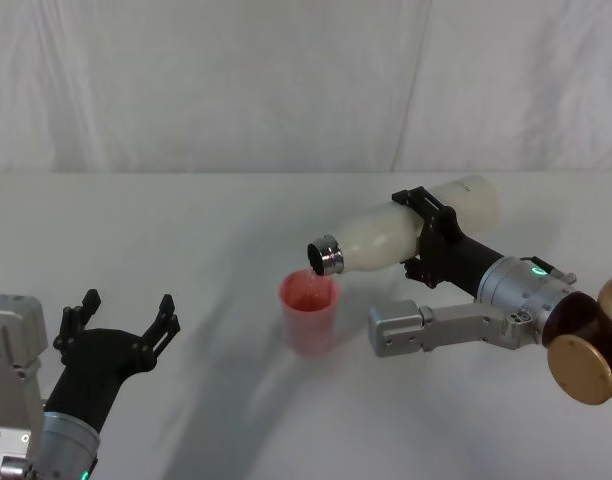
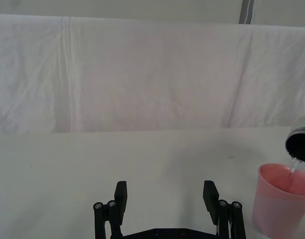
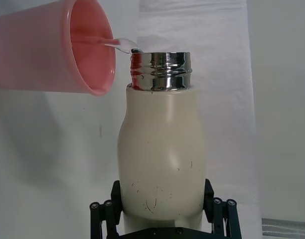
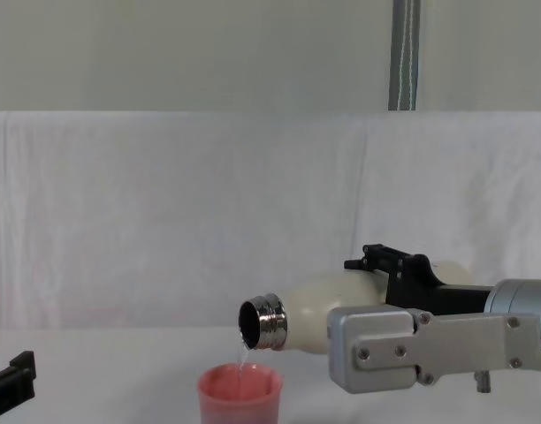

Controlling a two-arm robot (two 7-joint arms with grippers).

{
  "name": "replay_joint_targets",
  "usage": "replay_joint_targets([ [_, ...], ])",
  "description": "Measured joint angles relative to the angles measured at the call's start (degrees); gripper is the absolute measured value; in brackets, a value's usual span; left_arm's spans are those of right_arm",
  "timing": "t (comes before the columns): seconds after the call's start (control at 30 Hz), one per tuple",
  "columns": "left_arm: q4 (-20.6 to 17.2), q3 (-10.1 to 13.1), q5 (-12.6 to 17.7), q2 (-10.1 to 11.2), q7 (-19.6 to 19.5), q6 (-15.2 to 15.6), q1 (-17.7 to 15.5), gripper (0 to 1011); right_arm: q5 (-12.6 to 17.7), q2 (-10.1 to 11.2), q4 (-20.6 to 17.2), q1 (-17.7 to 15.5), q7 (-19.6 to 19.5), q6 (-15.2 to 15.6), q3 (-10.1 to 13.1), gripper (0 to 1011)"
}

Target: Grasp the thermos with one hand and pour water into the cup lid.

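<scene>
Two grippers here, but really just one is doing anything. Using the cup lid (image 1: 309, 312) as the landmark and going left to right: well off to its left, the left gripper (image 1: 126, 322) sits low over the table (image 1: 186, 230) with its fingers (image 2: 121, 193) spread wide, holding nothing, basically parked. Nothing stands between it and the cup, just bare white cloth.

Then the cup lid itself, upright on the table, pink, with some water already in it judging by the wet look inside.

Right above the cup's rim, slightly to its right, is the steel neck of the thermos (image 1: 406, 232). The bottle lies nearly horizontal, its long axis running from the mouth at the cup up and away to the right, mouth tipped a bit downward. A thin stream (image 2: 294, 164) drops from the mouth into the cup, clearest from the left wrist and chest cameras. Mouth and rim look close but not touching.

Further right of the cup, the right gripper (image 1: 433, 237) is clamped around the thermos body, past its middle toward the base, with the forearm trailing off to the right.

The thing that matters is the mouth staying over the cup opening. If the tilt increases, the stream may overshoot the far rim, so probably small wrist changes only.
</scene>
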Motion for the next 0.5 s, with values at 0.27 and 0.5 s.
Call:
replay_joint_targets([
  [0.27,0.0,0.0,0.0,0.0,0.0,0.0,0.0,1001,-0.3,0.0,0.0,0.3,0.1,0.1,-0.2,950],
  [0.5,0.0,0.0,0.0,0.0,0.0,0.0,0.0,1001,-0.3,0.0,0.1,0.3,0.1,0.2,-0.2,950],
])
